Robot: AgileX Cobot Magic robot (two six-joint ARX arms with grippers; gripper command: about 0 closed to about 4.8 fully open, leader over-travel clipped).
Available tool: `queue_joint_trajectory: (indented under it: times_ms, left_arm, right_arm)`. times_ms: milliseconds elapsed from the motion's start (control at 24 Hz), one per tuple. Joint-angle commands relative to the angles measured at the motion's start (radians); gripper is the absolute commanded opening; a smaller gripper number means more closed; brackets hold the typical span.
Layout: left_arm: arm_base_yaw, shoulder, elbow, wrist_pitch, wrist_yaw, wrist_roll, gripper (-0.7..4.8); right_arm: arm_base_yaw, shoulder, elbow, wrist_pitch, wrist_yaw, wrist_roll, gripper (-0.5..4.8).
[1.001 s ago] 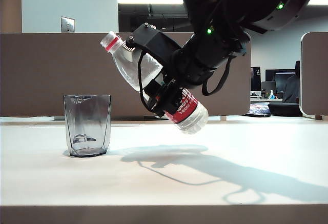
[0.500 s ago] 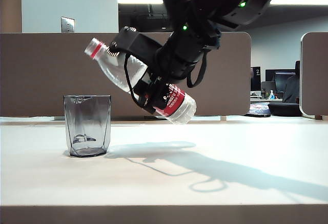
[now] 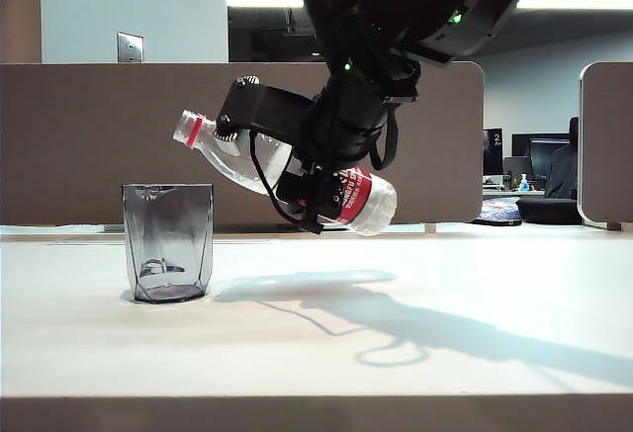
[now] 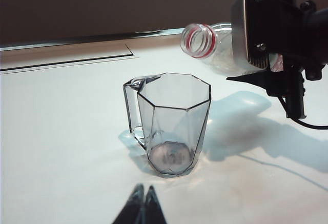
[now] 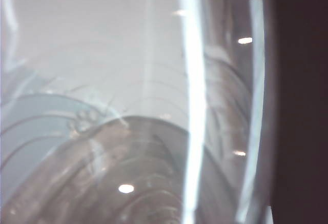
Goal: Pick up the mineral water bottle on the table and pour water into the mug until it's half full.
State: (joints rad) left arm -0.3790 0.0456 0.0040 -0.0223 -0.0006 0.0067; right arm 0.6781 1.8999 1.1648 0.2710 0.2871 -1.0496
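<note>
Right tool (image 3: 316, 180) clamped on bottle (image 3: 287, 170) mid-body, long axis tilted, mouth highest, over mug (image 3: 168, 242) far rim, not yet centred. Mug on desk (image 3: 396, 343), no stream visible. Left tool (image 4: 142, 203) together, near mug, idle.

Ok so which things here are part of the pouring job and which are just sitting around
Part of the job:
- mineral water bottle, tilted, gripped by the right tool
- mug, standing on the table

Just around:
- left tool, shut, near the mug
- wall plate
- grey partition
</note>
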Motion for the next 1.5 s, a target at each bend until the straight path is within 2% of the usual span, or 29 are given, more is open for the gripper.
queue_joint_trajectory:
  times_ms: [42, 417, 792, 1501]
  left_arm:
    - [0.001, 0.002, 0.003, 0.008, 0.004, 0.000, -0.05]
    - [0.001, 0.002, 0.003, 0.008, 0.004, 0.000, -0.05]
    - [0.001, -0.034, 0.003, 0.004, 0.004, 0.000, -0.05]
    - [0.002, -0.044, 0.003, 0.002, 0.004, 0.000, -0.05]
  right_arm:
    - [0.003, -0.014, 0.011, 0.048, 0.026, -0.046, 2.68]
    - [0.003, -0.014, 0.011, 0.049, 0.056, -0.130, 2.68]
    - [0.014, -0.014, 0.012, 0.104, 0.135, -0.215, 2.69]
    - [0.021, -0.014, 0.012, 0.154, 0.160, -0.353, 2.69]
